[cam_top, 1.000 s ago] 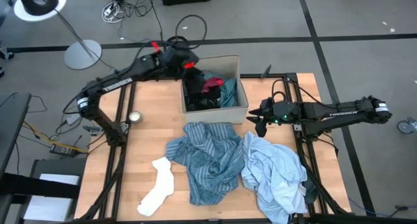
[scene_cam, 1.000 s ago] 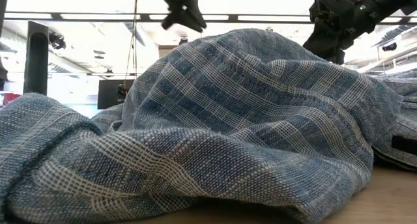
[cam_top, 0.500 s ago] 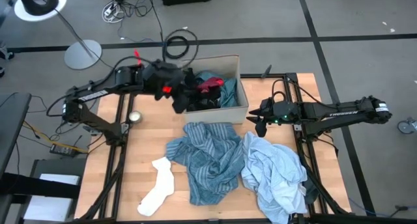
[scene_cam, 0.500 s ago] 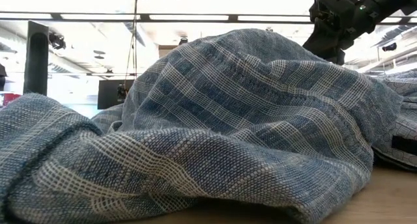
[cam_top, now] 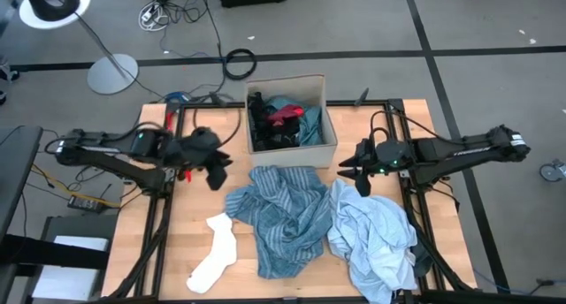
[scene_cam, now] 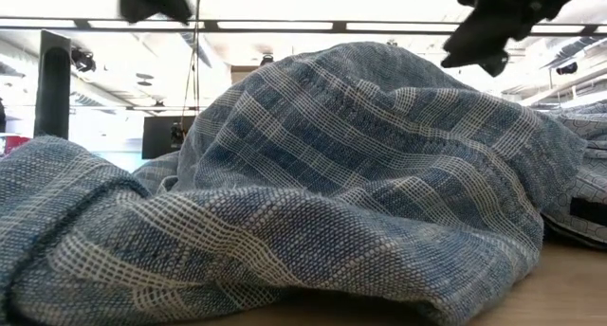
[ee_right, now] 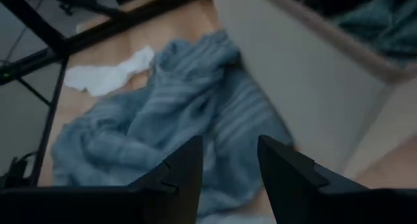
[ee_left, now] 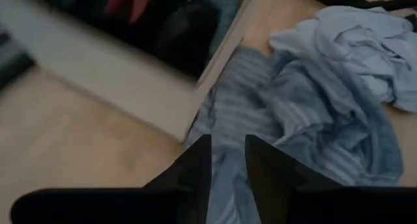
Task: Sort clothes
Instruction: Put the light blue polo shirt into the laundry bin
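Grey floor with loose cables and a lamp base (cam_top: 112,72) beyond the far left corner of a wooden table (cam_top: 203,202).

At the left, left gripper (cam_top: 219,170) hanging over bare wood, left of the near left corner of the box (cam_top: 292,154) and farther than the white sock. Fingers (ee_left: 195,175) a narrow way apart, with nothing between them; only striped cloth showing through the gap in the wrist view.

Near the left front, white sock (cam_top: 215,251) flat on the wood, its upper end just beside the striped shirt.

In the middle, at the far edge, open cardboard box holding a black piece (cam_top: 270,136) on its left, a red sock (cam_top: 285,116) on top towards the far side, and a teal top (cam_top: 309,125) on its right. Just near of the box, blue striped shirt (cam_top: 283,216) crumpled in a heap that reaches toward the near edge. Fills almost the whole low view, with two dark arm shapes high above it.

To the right, touching the striped shirt, pale blue shirt (cam_top: 371,233) bunched up and running to the near right corner.

Right gripper (cam_top: 358,176) off the box's near right corner, above the far end of the pale blue shirt, its arm reaching in from the right edge. Fingers (ee_right: 179,178) parted somewhat, empty, aimed across the striped shirt towards the sock, with the box wall close alongside.
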Tool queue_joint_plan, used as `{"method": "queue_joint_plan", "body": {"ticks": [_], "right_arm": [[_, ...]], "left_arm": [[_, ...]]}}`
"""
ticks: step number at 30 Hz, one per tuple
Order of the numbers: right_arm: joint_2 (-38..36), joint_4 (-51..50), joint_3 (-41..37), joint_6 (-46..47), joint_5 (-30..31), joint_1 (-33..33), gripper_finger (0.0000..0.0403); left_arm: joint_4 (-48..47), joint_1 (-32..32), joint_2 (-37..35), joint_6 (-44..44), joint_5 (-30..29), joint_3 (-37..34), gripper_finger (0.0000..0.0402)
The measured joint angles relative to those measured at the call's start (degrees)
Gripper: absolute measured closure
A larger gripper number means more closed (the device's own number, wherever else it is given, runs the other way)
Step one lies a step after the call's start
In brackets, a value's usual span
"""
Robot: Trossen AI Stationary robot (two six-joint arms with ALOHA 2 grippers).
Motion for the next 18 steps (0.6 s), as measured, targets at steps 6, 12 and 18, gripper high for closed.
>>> {"method": "queue_joint_plan", "body": {"ticks": [6, 12, 18], "right_arm": [[1.1, -20.6, 7.3, 11.3, 2.1, 5.9, 0.0271], [5.9, -32.2, 13.0, 20.2, 2.6, 11.0, 0.0285], [11.8, -32.2, 13.1, 20.1, -1.6, 12.4, 0.0285]], "left_arm": [[4.5, -4.6, -12.0, -9.2, -4.9, -15.3, 0.0302], [13.8, -6.4, -18.5, -12.0, -6.7, -28.2, 0.0302], [23.6, -6.5, -19.4, -12.1, -6.7, -36.9, 0.0302]]}}
